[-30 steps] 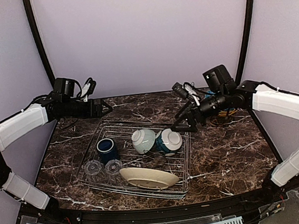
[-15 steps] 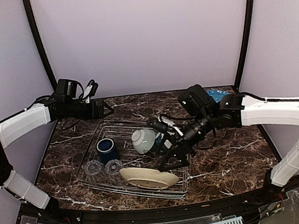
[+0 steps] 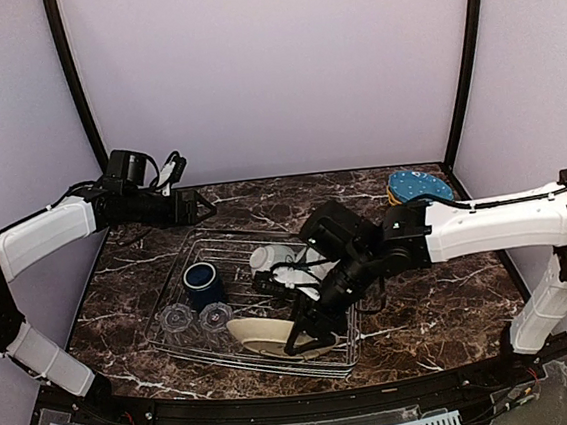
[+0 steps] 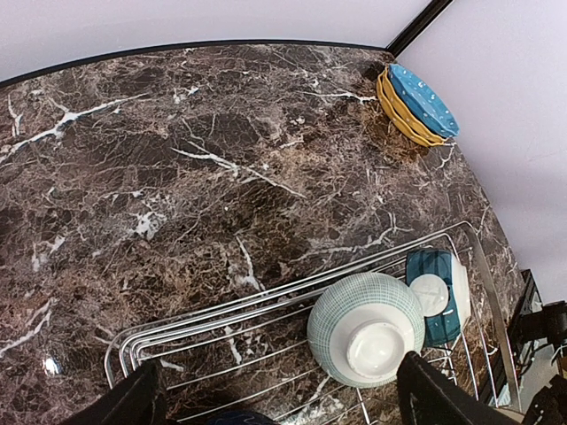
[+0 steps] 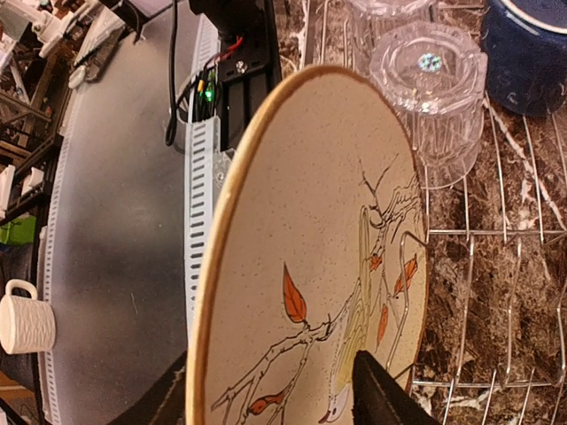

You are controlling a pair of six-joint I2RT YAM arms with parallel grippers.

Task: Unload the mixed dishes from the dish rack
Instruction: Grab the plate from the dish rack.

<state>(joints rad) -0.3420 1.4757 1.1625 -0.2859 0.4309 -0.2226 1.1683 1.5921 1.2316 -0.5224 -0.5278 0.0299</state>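
The silver wire dish rack (image 3: 182,250) lies mid-table. At its front a cream plate (image 3: 257,334) with a tan rim and a leaf-and-bird drawing (image 5: 310,221) leans. My right gripper (image 3: 302,337) straddles this plate's rim (image 5: 270,398), one finger (image 5: 381,394) over the face and the other behind the rim, the jaws open. A dark blue mug (image 3: 202,282), two upturned clear glasses (image 3: 176,318) (image 3: 215,316) and a pale grid-patterned bowl (image 3: 271,257) (image 4: 365,328) stay in the rack. The teal bowl (image 4: 438,292) lies beside the pale one. My left gripper (image 3: 199,209) hangs open over the rack's back left (image 4: 288,398).
A stack of yellow plates with a blue white-spotted one on top rests at the table's back right corner, outside the rack. My right forearm (image 3: 466,225) crosses above the rack's right side. A slotted white cable duct (image 5: 199,204) runs along the near edge.
My right arm swung from the back right down across the rack to the cream plate, and its jaws have narrowed around the rim. The left arm has barely moved.
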